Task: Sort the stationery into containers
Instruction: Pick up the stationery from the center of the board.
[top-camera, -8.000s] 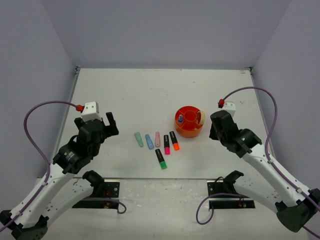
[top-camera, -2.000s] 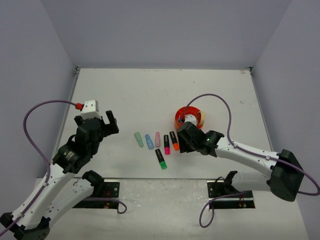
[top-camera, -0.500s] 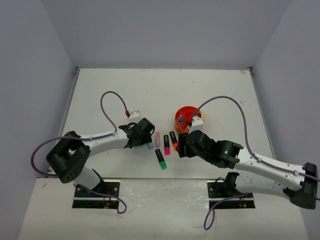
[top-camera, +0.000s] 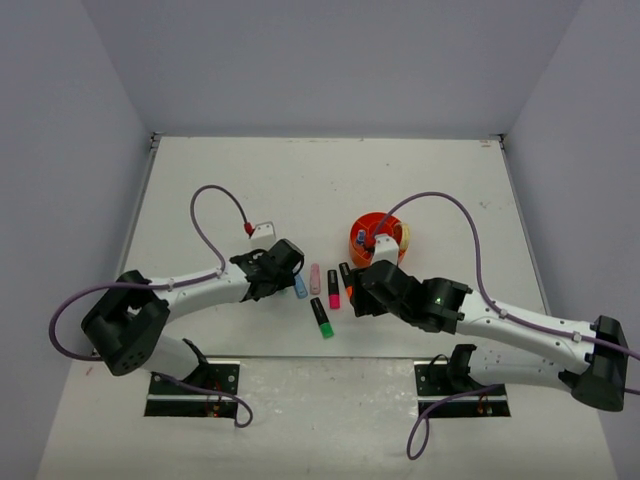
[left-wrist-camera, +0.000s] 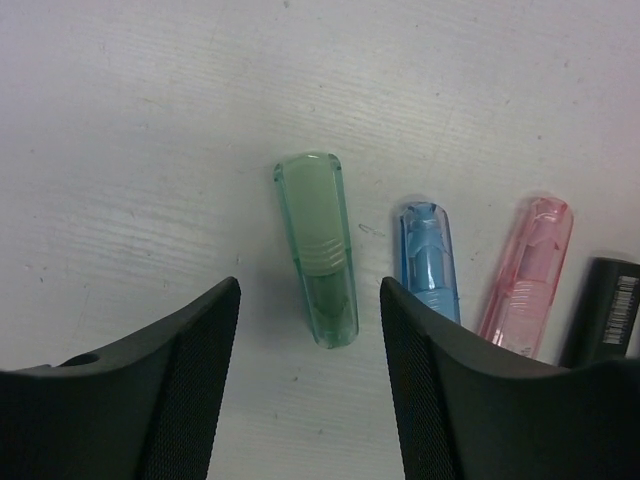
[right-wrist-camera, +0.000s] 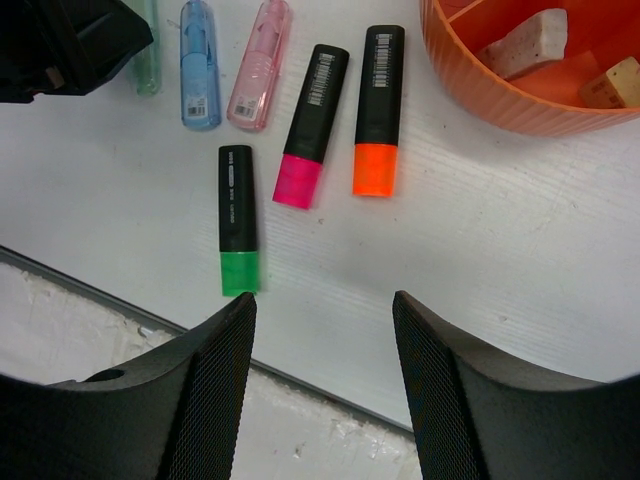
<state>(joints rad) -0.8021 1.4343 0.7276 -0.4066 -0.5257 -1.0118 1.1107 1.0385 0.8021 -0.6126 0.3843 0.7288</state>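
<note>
Reaching low over the table (top-camera: 300, 180) with both arms now, against standing raised at either side eight seconds back; also easing the right arm a touch leftward within the last half second.

Nearest, hovering the right gripper (right-wrist-camera: 322, 310) over the table's near half, fingers partly open and gripping nothing. Looking down past it onto the green-capped black marker (right-wrist-camera: 238, 220), lying flat and alone, just nearer than the row.

Next out, lying side by side with caps toward the near edge: the pink-capped black marker (right-wrist-camera: 312, 125) and the orange-capped black marker (right-wrist-camera: 377, 110).

In the same row, holding the left gripper (left-wrist-camera: 308, 300) spread open, one finger to each side of the pastel green marker (left-wrist-camera: 320, 250) and touching neither side in the wrist view; height above the table not clear. Lying flat just beside it, the pastel blue marker (left-wrist-camera: 430, 260), then the pastel pink marker (left-wrist-camera: 530, 265).

Farthest, sitting just beyond the orange cap, the orange organiser (right-wrist-camera: 520, 105), holding a blue-topped marker (top-camera: 360, 236) and, at its right side, the cream tape roll (top-camera: 404, 236).
</note>
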